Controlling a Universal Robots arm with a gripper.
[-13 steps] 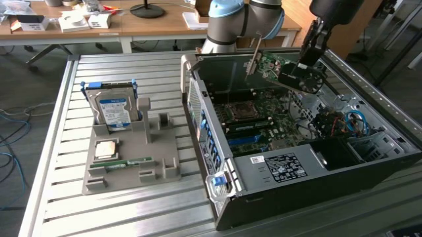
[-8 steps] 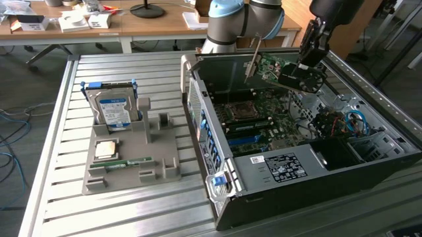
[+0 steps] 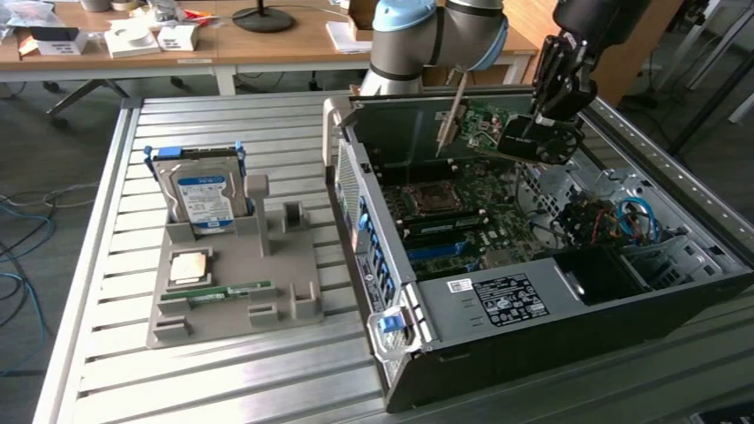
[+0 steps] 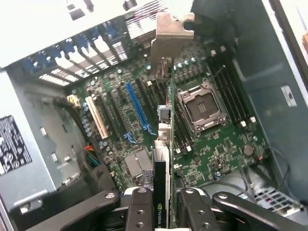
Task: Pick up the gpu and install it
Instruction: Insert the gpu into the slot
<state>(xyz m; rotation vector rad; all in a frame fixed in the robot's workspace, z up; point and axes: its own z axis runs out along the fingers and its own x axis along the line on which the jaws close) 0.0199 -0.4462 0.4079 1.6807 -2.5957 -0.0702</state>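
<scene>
Gpu (image 3: 504, 132), held tight in the end effector (image 4: 163, 204) over the board (image 4: 216, 139), could miss the blue slot (image 4: 137, 108) and bump parts if it tilts.

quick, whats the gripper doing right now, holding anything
gripper: jaws shut on the graphics card, held over the motherboard

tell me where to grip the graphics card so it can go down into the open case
By its top edge at the end away from the metal bracket, coming from above and pinching its two flat faces, as the tool holds the graphics card now. It is a thin board carried edge-down over the case, so this leaves the bottom edge and bracket free.
</scene>
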